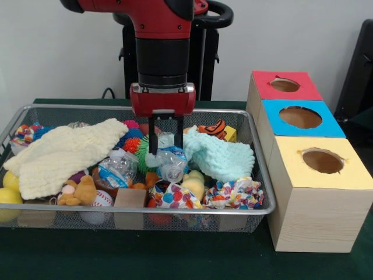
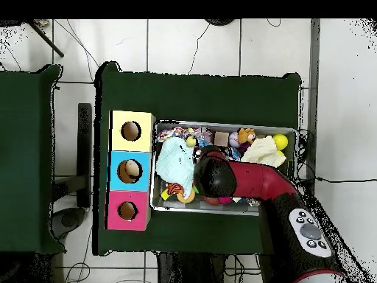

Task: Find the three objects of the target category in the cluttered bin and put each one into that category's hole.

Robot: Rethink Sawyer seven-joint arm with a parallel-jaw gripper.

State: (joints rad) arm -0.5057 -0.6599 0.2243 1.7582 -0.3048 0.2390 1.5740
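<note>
Silver wire makes up the bin (image 1: 263,175), and you can see it sits on the green table (image 1: 175,256) just beside three boxes. Count the boxes: one with a red top (image 1: 303,90), one with a blue top (image 1: 326,125), and one with a yellow top (image 1: 349,172). Each box has one round hole in its top.

You have one red and black arm (image 1: 163,35) coming down over the middle of the bin. Its gripper (image 1: 166,146) has two thin black fingers (image 1: 152,137) pointing down. They are spread apart, one on each side of a crushed clear plastic bottle (image 1: 169,160), and they do not squeeze it.

Look inside the bin and count. You see two soft cloths: a pale yellow one (image 1: 64,154) and a light green one (image 1: 218,154). You see two crinkly bags with bright spots (image 1: 172,195) (image 1: 236,195) at the front. You see a second crushed bottle (image 1: 116,169), one little brown teddy bear (image 1: 78,189), one baseball (image 1: 102,199), one wooden block (image 1: 129,198), one orange striped tiger toy (image 1: 213,128), and two yellow balls (image 1: 9,189) at the end farthest from the boxes.
</note>
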